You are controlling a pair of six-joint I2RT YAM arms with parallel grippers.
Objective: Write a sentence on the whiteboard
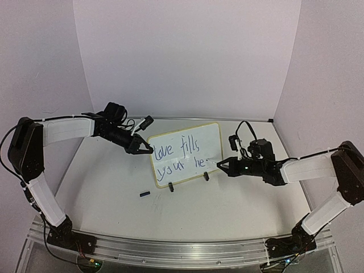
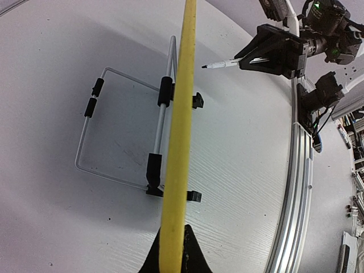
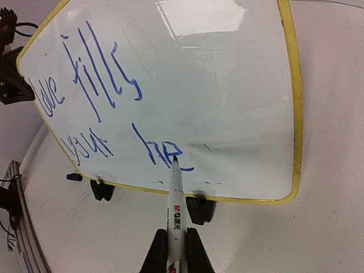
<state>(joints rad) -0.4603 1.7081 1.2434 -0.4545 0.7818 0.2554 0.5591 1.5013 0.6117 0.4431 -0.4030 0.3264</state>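
The whiteboard stands upright on two black clip feet, white with a yellow rim. The sentence is blue handwriting in two lines, "love fills" above "your he". My left gripper is shut on the board's left edge; the left wrist view shows the yellow rim edge-on between the fingertips. My right gripper is shut on a white marker. The marker's tip is just off the board near the end of "he".
A small dark marker cap lies on the table to the left of the board's left foot. Behind the board is its wire stand. White walls close in the back and sides. An aluminium rail runs along the near edge.
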